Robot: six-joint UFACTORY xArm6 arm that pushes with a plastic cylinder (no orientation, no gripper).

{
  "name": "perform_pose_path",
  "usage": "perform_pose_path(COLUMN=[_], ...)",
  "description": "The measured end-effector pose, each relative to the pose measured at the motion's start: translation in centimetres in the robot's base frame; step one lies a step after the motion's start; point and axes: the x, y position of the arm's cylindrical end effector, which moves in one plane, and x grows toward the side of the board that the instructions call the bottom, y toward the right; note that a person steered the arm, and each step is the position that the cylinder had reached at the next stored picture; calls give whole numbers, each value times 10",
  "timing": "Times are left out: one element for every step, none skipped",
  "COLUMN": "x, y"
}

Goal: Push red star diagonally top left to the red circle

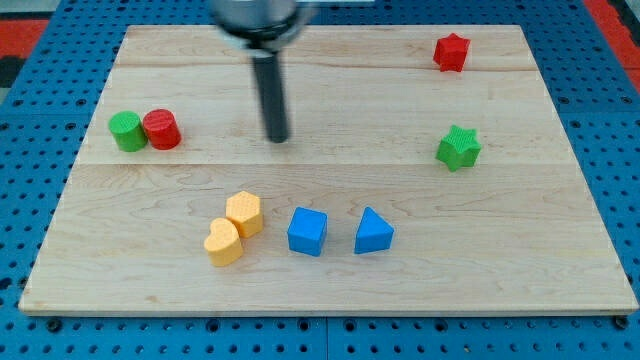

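Blue pegboard frames a pale wooden surface [330, 290] on every side, and the blocks sit scattered across the wood. No claw exists on this arm, so there is nothing to call apart or together: only a straight dark rod, whose end, my tip [277, 139], touches the wood with no block against it.

Taking the red circle [160, 130] as the landmark: it stands near the board's left edge, touching a green circle [126, 131] on its left. My tip is to the circle's right, at about the same height in the view, well apart from it. The red star [451, 52] lies far to the circle's right and higher, near the board's top right corner. A green star [459, 148] sits far right of the circle, below the red star. Lower right of the circle are a yellow hexagon [244, 213] and a yellow heart [224, 241], touching, then a blue cube [307, 231] and a blue triangle [373, 232].
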Motion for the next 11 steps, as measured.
perform_pose_path(x=[-25,-62,-78,-130,-131,-163,-159,-141,-150,-107,-104], y=[62,150,208,221,229,237,149,29,12,-64,-99])
